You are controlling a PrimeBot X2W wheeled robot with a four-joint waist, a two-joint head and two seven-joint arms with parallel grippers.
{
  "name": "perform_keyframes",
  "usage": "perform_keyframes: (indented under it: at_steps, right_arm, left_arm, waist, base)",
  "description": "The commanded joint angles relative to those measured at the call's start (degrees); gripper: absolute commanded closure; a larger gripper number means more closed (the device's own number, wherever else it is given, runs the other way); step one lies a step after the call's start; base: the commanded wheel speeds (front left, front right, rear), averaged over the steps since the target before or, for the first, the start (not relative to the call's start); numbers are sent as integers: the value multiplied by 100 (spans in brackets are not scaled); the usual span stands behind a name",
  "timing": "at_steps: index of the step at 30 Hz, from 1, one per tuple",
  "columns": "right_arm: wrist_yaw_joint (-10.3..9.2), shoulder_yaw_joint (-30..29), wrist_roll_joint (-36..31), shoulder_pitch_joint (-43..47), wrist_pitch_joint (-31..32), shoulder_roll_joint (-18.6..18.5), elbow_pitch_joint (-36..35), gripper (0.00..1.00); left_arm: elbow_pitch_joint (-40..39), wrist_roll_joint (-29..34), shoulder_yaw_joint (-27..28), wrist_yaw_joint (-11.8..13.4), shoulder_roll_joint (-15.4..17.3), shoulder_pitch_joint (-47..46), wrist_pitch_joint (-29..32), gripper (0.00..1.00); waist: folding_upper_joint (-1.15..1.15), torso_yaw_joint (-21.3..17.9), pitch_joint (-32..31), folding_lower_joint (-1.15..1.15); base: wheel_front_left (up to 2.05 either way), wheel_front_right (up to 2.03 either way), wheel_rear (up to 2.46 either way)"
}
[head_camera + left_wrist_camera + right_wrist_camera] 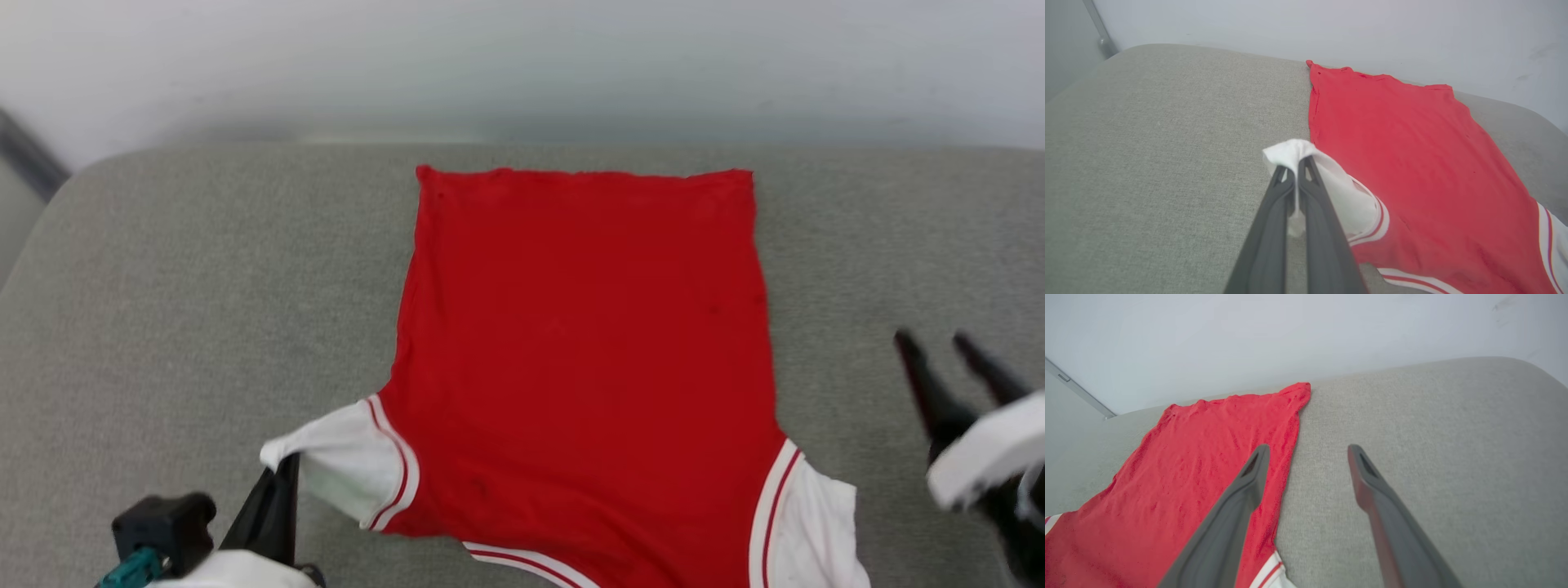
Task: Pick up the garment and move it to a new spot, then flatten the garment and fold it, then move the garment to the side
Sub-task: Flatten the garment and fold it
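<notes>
The garment (584, 351) lies spread flat, red side up, in the middle of the grey fabric-covered surface (204, 286), with its hem toward the far edge and its collar end toward the robot. The left claw (1294, 163) is closed tight on the outer edge of the white sleeve (343, 457) on the robot's left. The cloth is pinched between the two dark fingers and bunched over their tips, lifted a little off the surface. The right claw (933, 343) hangs just off the garment's right side with its fingers spread wide, holding nothing. In the right wrist view one finger overlaps the red edge, but whether it touches the cloth I cannot tell. The collar and the other sleeve (816, 523) are cut off by the bottom of the head view. The surface has rounded far corners, and behind it stands a pale wall (522, 65) with a dark strip (28, 155) slanting at the far left.
</notes>
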Motion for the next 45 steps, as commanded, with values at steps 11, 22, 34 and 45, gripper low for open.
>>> perform_keyframes:
  at_steps: [11,22,34,45]
  right_arm:
    - [0,-68,228,-3426,993,-1008,2598,0]
    - [-1,214,-329,-5665,2330,-1338,4294,0]
    - [-1,108,-766,-5748,3015,-1003,5741,100]
    - [-2,892,-704,-5812,2681,-1489,5197,100]
  left_arm:
    - [34,270,-443,-447,-403,-1309,-417,100]
    - [586,199,-688,-890,-754,-2046,-826,100]
    - [1112,93,-700,-1103,-817,-2332,-1038,100]
    - [1518,-50,-538,-1030,-673,-1992,-1085,100]
  waist:
    - [0,998,1441,0]
    - [0,1621,2374,0]
    - [0,1735,2490,0]
    - [0,1308,1589,0]
  base:
    - [0,0,0]
    - [0,0,0]
    - [0,0,0]
    - [0,0,0]
